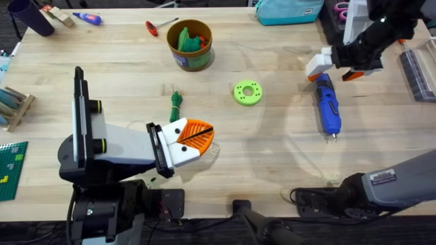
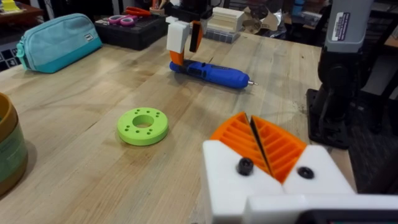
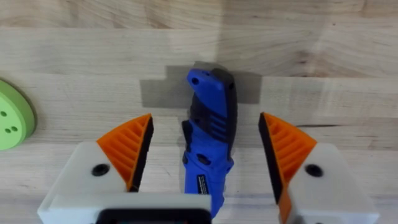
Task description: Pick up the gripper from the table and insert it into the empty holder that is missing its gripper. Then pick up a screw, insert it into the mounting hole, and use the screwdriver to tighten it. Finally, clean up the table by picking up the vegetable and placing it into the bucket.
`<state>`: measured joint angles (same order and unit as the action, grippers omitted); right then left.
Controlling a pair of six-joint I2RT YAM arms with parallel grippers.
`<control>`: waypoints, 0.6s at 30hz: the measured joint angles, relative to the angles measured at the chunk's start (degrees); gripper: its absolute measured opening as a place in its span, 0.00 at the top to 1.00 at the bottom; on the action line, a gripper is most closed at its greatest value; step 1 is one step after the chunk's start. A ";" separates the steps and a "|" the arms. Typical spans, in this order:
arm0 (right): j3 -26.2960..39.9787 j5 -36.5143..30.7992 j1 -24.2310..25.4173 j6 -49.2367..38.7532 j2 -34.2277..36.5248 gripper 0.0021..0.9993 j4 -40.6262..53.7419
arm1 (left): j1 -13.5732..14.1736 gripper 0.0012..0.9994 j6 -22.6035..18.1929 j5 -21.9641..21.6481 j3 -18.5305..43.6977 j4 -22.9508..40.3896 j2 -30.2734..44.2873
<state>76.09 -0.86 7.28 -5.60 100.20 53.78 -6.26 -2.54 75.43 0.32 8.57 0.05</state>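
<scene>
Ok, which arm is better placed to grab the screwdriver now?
The right arm. Its gripper hangs open right over the screwdriver, with a finger on each side of the blue body. The left gripper is shut and sits far across the table, near the vegetable.

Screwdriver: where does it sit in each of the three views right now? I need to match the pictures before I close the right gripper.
Overhead: the screwdriver lies at right of centre, bit toward the arms' bases, its far end under the right gripper.
Left wrist: it lies far across the table, bit pointing right.
Right wrist: it lies between the open fingers.
Shared landmark: the lime-green ring.
</scene>
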 joint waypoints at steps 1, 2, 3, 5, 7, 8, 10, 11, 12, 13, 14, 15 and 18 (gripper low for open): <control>0.00 0.03 0.02 -0.01 0.29 0.05 0.04 | 0.00 0.99 0.01 0.01 0.00 -0.05 0.01; 0.00 0.04 0.03 0.00 0.45 0.05 0.07 | 0.00 0.99 0.01 0.01 0.00 -0.05 0.01; 0.00 0.12 0.04 -0.02 0.49 0.05 0.35 | 0.00 0.99 0.01 0.02 0.00 -0.02 0.01; 0.00 0.58 0.05 -0.14 0.48 0.05 2.36 | 0.00 0.99 0.00 0.03 0.00 0.03 0.01; -0.02 0.95 0.04 -0.35 0.49 0.05 4.23 | 0.00 0.99 0.01 0.03 0.00 0.03 0.01; -0.02 1.08 0.03 -0.71 0.49 0.05 4.66 | 0.00 0.99 0.00 0.03 0.00 0.03 0.01; -0.02 1.27 -0.07 -1.73 0.49 0.05 5.31 | 0.00 0.99 0.00 0.03 0.00 0.03 0.01; -0.02 1.46 -0.19 -2.29 0.49 0.05 5.58 | 0.00 0.99 0.00 0.03 0.00 0.03 0.00; -0.02 1.73 -0.29 -2.79 0.49 0.05 5.87 | 0.00 0.99 0.00 0.03 0.00 0.03 0.00; -0.02 2.12 -0.39 -3.21 0.49 0.05 6.15 | 0.00 0.99 0.01 0.03 0.00 0.03 0.01; -0.02 2.67 -0.49 -3.53 0.49 0.05 6.28 | 0.00 0.99 0.00 0.03 0.00 0.03 0.01; -0.02 3.33 -0.60 -3.68 0.49 0.05 6.27 | 0.00 0.99 0.00 0.03 0.00 0.03 0.01; -0.02 5.12 -0.86 -3.82 0.49 0.05 6.29 | 0.00 0.99 0.01 0.03 0.00 0.03 0.01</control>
<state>76.07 4.26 6.42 -9.43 100.68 60.06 -6.26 -2.52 75.46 0.32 8.60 0.05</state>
